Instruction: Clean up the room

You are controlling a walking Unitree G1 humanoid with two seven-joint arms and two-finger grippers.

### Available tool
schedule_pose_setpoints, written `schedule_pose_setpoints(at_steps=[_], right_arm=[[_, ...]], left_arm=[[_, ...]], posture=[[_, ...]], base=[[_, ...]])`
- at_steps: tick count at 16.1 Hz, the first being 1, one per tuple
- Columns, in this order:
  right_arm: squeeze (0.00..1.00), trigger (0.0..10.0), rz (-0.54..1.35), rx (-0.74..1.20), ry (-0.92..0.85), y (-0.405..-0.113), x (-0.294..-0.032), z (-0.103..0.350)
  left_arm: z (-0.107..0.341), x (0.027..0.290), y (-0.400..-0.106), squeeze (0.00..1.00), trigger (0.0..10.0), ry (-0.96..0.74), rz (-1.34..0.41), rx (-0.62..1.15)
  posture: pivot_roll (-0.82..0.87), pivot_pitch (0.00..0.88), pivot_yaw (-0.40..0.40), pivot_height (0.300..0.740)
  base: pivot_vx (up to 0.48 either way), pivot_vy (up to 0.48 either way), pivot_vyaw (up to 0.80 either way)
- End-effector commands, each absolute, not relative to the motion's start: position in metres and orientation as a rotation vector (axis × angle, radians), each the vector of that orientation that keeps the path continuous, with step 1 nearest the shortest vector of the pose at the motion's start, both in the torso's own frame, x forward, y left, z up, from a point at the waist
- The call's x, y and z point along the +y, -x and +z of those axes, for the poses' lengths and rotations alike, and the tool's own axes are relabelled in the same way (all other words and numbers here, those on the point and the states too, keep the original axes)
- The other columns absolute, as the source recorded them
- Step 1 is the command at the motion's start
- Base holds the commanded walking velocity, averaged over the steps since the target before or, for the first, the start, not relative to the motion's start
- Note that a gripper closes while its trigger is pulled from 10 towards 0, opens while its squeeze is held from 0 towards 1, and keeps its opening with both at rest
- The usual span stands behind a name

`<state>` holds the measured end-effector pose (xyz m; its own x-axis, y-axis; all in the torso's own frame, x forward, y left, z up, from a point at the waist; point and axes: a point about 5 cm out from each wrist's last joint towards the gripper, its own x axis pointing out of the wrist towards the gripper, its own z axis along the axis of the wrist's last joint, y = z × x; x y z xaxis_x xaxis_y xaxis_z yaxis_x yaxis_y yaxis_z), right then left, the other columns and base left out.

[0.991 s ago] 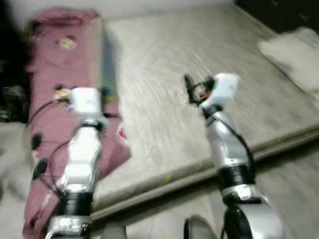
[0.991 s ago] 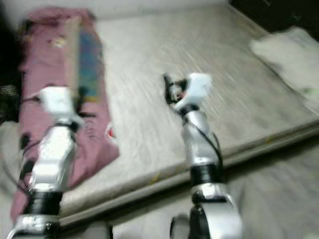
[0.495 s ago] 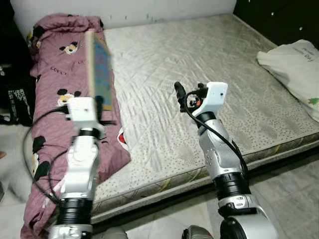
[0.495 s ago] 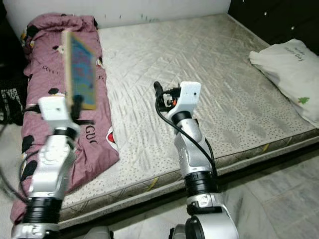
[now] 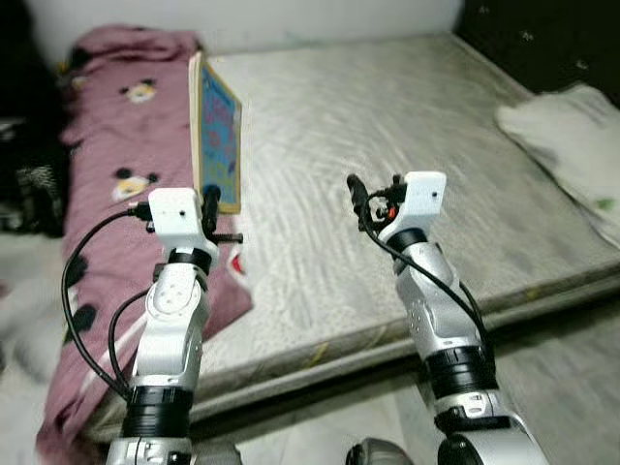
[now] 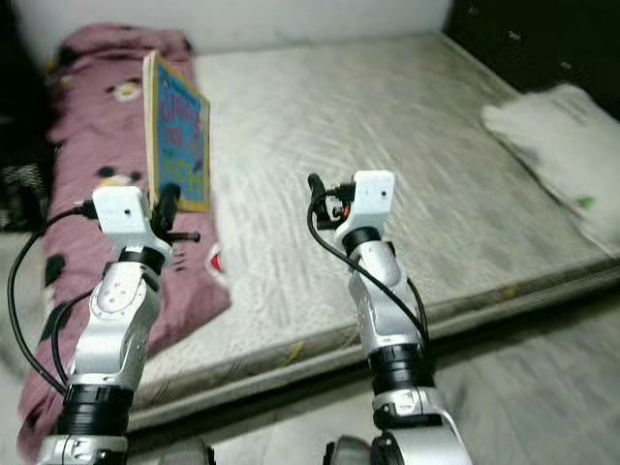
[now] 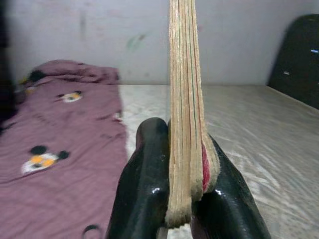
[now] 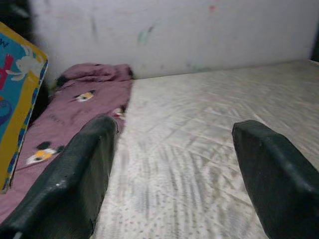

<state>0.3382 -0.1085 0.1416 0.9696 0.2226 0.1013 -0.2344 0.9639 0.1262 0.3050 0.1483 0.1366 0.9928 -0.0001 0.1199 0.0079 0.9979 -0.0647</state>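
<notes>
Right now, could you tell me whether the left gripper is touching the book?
Touching: the left wrist view shows the left gripper clamped on the book at its lower edge.

I hold a thin picture book (image 5: 218,131) upright, pinched at its lower edge, its yellow-bordered blue cover bearing colourful cartoon lettering. It stands above the pink blanket's (image 5: 116,145) edge. Seen edge-on, its worn tan pages (image 7: 184,114) rise vertically.

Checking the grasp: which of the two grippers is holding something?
The left gripper: its jaws are clamped on the upright book. The right gripper hangs open over the mattress.
</notes>
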Motion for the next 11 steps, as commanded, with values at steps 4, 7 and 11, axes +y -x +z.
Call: schedule_pose_setpoints(at_steps=[4,7,11], right_arm=[[0.00,10.0,0.248,-0.080,-0.118,-0.3388,-0.1043,0.1447],[0.00,10.0,0.259,-0.065,-0.115,-0.3360,-0.1007,0.1421],[0.00,10.0,0.259,-0.056,-0.119,-0.3356,-0.1015,0.1405]], left_arm=[[0.1417,0.1434,-0.3002,0.00,10.0,0.058,-0.029,-0.146],[0.1449,0.1441,-0.3023,0.00,10.0,0.057,-0.030,-0.154],[0.1456,0.1438,-0.3007,0.00,10.0,0.062,-0.026,-0.164]], posture=[[-0.07,0.000,-0.015,0.740],[-0.07,0.000,-0.016,0.740],[-0.07,0.000,-0.014,0.740]], base=[[0.000,0.000,0.59],[0.000,0.000,0.59],[0.000,0.000,0.59]])
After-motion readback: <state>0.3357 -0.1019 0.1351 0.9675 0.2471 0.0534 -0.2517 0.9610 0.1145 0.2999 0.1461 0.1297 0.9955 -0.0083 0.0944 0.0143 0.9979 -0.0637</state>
